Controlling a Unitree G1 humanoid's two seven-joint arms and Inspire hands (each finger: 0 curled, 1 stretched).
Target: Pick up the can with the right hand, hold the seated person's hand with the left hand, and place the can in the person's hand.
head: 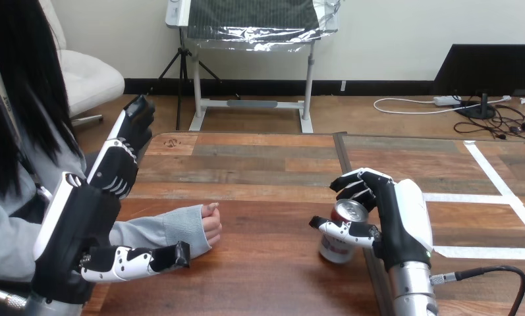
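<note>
In curled right hand (404, 220), cylindrical metal can (337, 251)

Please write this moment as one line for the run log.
right hand: curled round can | can: upright on table | left hand: open, beside person's hand, not holding | handover: not done

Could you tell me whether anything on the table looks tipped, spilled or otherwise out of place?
Nothing stands out. The can stands upright on the table, with no spill and the right hand curled round it. The person's hand rests on the wood; the left hand is open beside the sleeve.
</note>
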